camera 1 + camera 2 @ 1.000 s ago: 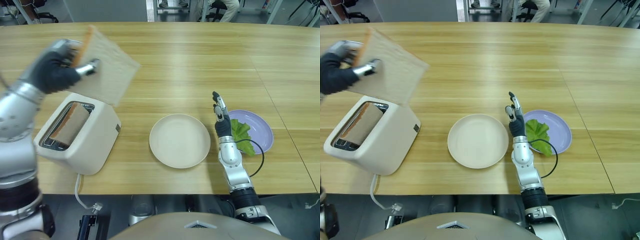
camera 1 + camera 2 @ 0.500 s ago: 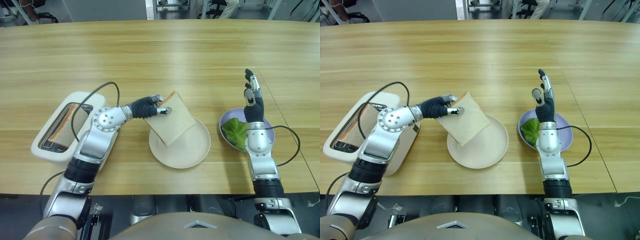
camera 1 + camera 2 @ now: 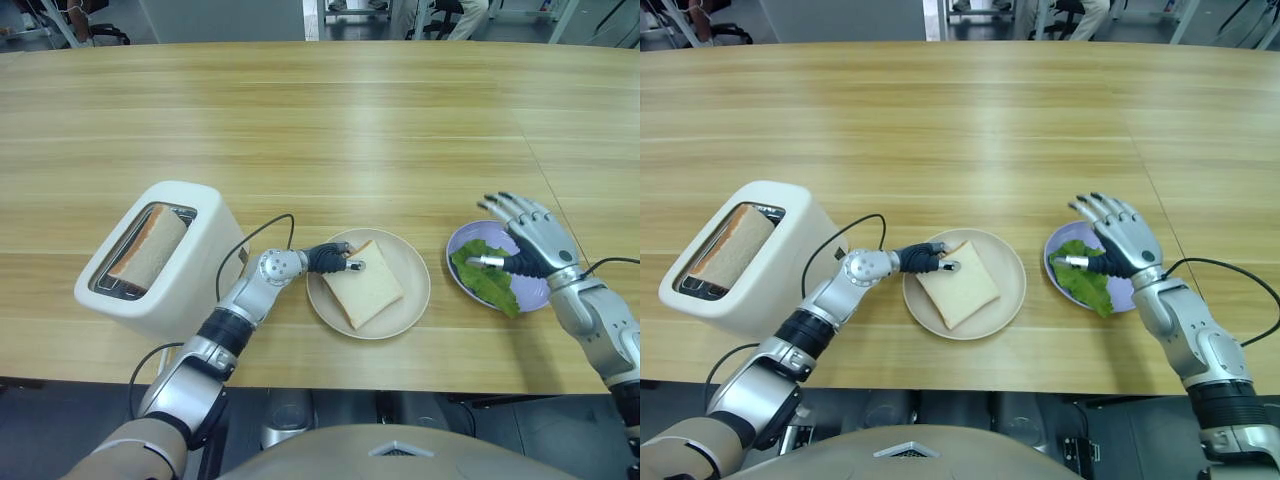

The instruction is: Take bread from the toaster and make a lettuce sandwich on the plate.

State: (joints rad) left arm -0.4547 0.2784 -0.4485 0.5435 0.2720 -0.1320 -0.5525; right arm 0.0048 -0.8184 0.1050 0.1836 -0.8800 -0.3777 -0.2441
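A white toaster stands at the left with one bread slice in its slot. A second bread slice lies flat on the cream plate at the table's front centre. My left hand rests at the plate's left rim, its fingers opening at that slice's far-left edge. A lettuce leaf lies in the purple plate to the right. My right hand hovers over the purple plate with fingers spread, and its thumb is above the leaf.
A black cable loops over my left forearm. A black cable loops above the table by my right arm. Bare wooden tabletop stretches behind both plates.
My left hand has lowered the slice from a tilt to flat on the cream plate. My right hand has tipped from upright down over the lettuce. The camera has shifted.
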